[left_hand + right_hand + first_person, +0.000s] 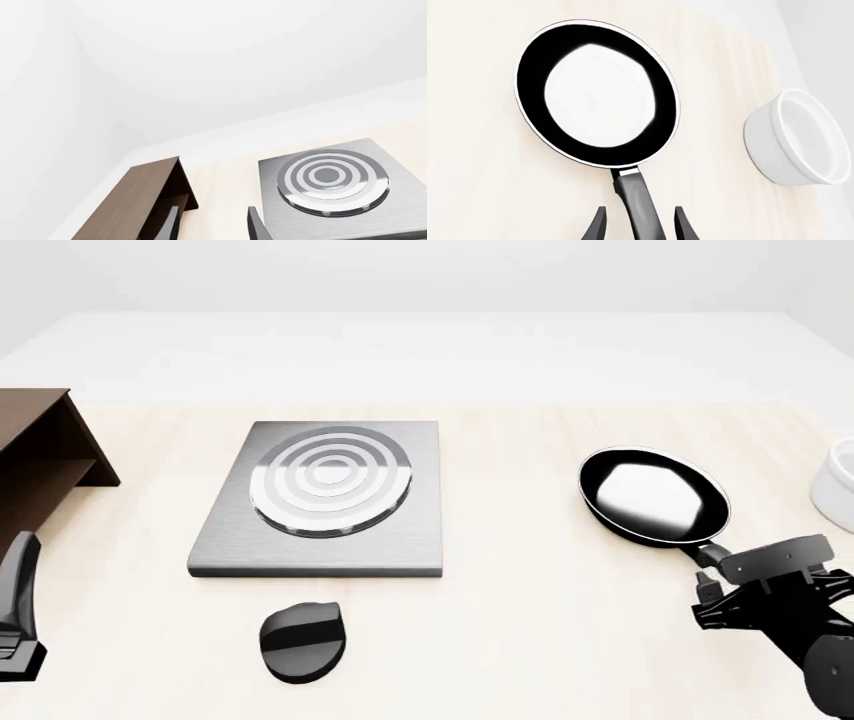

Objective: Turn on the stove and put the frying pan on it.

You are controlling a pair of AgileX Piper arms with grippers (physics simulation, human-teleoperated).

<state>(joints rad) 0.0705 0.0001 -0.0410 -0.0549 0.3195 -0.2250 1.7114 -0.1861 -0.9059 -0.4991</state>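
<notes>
**Pan handle between spread right pincer, stove bare**

Pincer fingers of the right arm (640, 225) stand spread on either side of the frying pan's (654, 496) handle in the right wrist view, a gap showing on each side, so they are not pinching it. In the front view that arm sits at the lower right, with the pan's round glossy bowl just beyond it at right of centre. The left pincer (213, 227) is spread too, holding nothing, low at the frame's left edge.

At lower centre lies the black oval knob (304, 641), apart from the grey stove (327, 540) plate beyond it; the plate's silver rings carry nothing. A brown wooden shelf (40, 455) stands at the left edge, a white bowl (838, 490) at the right edge, near the pan.

The bench (534, 590) is pale, light-grained wood. Beyond its far edge the room is plain white floor and wall.
</notes>
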